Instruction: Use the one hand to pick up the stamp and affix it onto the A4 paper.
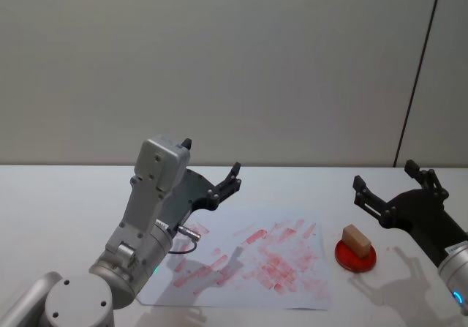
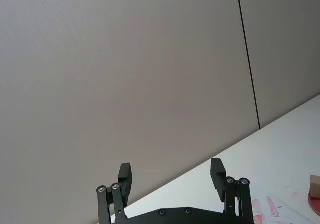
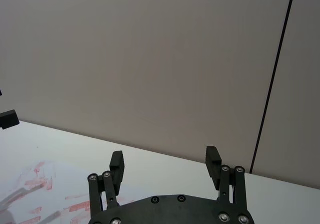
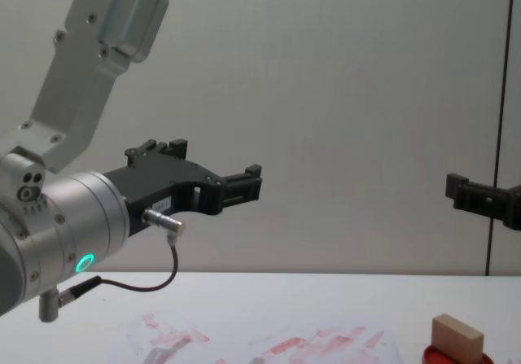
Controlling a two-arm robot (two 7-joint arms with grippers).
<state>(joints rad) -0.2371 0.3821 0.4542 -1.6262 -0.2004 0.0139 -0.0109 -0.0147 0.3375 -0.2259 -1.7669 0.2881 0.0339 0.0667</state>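
The stamp, a small tan wooden block, lies on a round red ink pad on the table's right side, just right of the A4 paper, a white sheet smeared with red marks. My right gripper hovers open above and slightly right of the stamp, well clear of it. My left gripper is raised and open over the paper's left part, holding nothing. From the side, the stamp stands on the pad well below the right gripper. In the right wrist view the gripper has nothing between its fingers.
The white table runs back to a plain grey wall. My big silver left arm rises over the paper's left edge. In the left wrist view my open left gripper points toward the wall, with the stamp at the picture's edge.
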